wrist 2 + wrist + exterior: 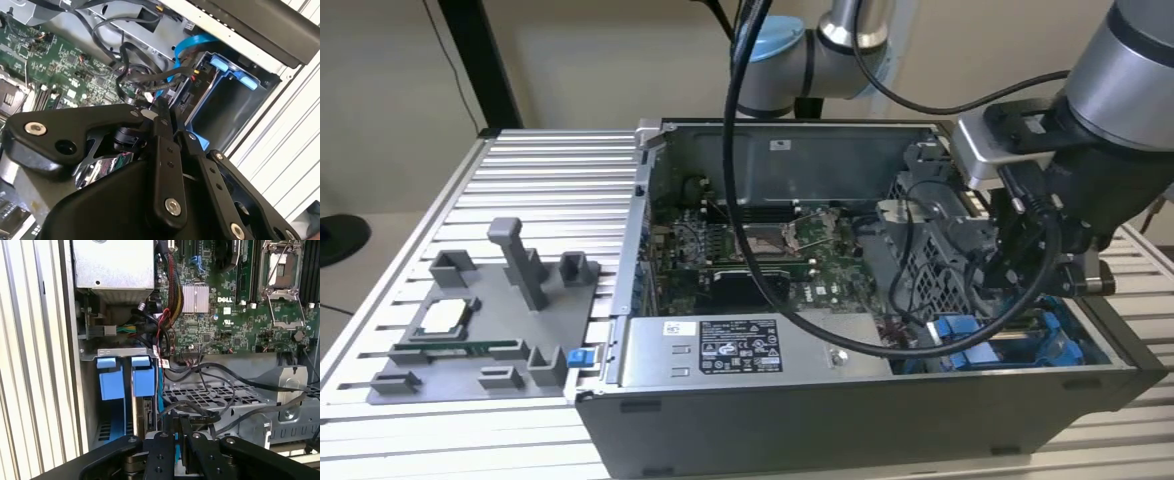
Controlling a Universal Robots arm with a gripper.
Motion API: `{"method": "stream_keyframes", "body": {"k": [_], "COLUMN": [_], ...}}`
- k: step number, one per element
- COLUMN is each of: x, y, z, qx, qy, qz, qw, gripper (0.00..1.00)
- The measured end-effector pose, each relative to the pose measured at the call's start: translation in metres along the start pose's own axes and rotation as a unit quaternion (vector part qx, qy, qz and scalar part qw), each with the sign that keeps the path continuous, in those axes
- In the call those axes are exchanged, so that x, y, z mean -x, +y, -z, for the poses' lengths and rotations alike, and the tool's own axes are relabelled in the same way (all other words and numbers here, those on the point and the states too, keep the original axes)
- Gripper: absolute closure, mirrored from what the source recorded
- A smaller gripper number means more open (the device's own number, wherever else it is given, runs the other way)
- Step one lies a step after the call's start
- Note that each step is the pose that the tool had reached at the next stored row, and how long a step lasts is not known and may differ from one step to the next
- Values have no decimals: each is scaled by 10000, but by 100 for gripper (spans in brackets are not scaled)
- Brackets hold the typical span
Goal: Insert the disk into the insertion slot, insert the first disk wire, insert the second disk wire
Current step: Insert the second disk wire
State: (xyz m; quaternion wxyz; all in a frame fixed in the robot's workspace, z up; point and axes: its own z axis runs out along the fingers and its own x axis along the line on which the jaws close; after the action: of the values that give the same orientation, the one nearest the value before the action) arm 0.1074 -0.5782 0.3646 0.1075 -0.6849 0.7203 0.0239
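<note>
The disk (146, 415) already stands on edge in the insertion slot (111, 390); in the first wrist view its blue carrier tab sits level with the neighbouring bay's blue tab, which I read as the drive being seated. The slot is in the corner of the computer case (854, 405), against the case's side wall and just beside the perforated drive cage (215, 395), so the drive goes in from above along the blue rails.

My gripper (180, 427) hangs right over the drive's upper edge, fingers (162, 150) drawn together with almost no gap. They seem pinched on a black wire (192, 415) at the tips, though I cannot be sure the wire lies between them rather than behind. Holding the wire there makes sense, since the drive's connector edge faces up.

More black cables (235, 377) loop across the cage from the motherboard (225, 300), slack. Outside the case, a grey parts fixture (480, 330) rests on the ribbed aluminium table (547, 160).
</note>
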Motion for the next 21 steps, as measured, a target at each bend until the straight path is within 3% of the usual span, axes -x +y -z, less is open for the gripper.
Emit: {"method": "stream_keyframes", "body": {"k": [9,15,21], "x": [-31,-47,-60], "y": [46,45,43], "z": [-153,-110,-105], "qx": [0,-2,-84], "qy": [1,6,153], "qz": [1,1,35], "qw": [10000,10000,9998], "gripper": [100,100,100]}}
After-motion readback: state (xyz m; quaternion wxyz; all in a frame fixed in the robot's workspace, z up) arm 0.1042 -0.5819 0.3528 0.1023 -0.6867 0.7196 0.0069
